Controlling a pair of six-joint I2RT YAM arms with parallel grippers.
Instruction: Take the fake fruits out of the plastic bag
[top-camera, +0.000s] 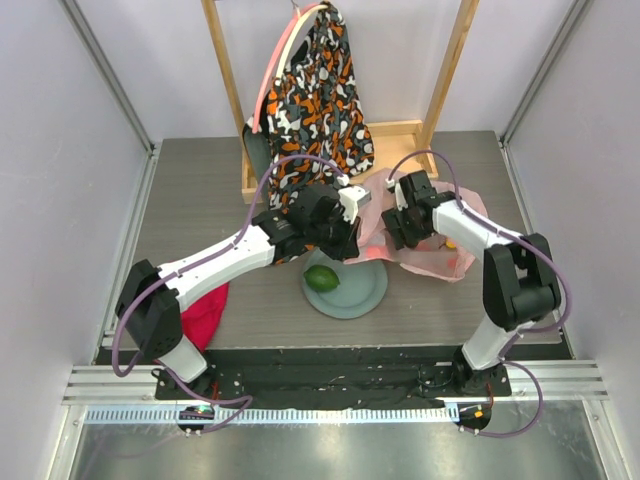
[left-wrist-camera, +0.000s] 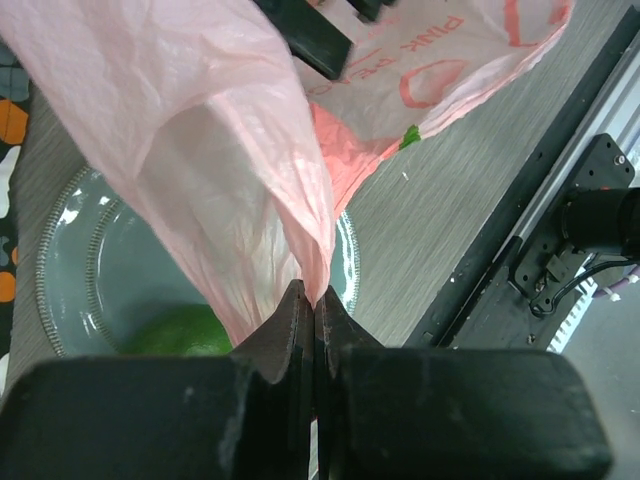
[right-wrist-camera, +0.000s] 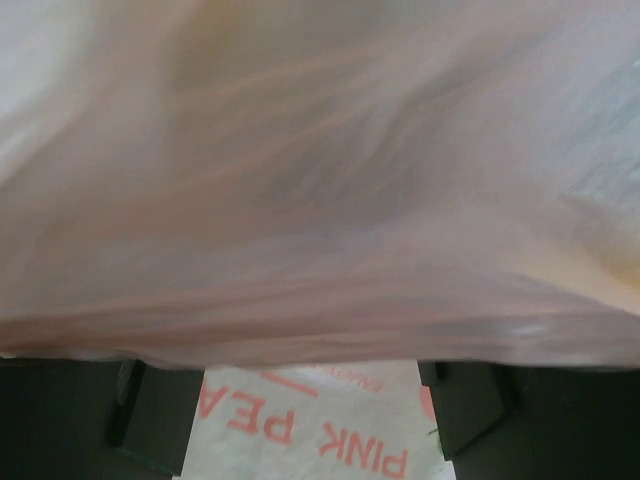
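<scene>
Grey table (top-camera: 200, 200) carried the plate (top-camera: 365, 295) with one green fruit (top-camera: 322, 278) toward its near edge. We found the left gripper (left-wrist-camera: 312, 300), arm stretched to centre, clamped on the plastic bag (left-wrist-camera: 200, 130) above that plate. The right gripper (right-wrist-camera: 310, 410), elbow folded, stood spread wide against the bag.

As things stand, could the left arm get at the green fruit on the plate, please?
Probably not yet: the left gripper is shut on the bag, so it is busy. The green fruit lies on the plate close below it, so reach looks fine once it lets go.
</scene>
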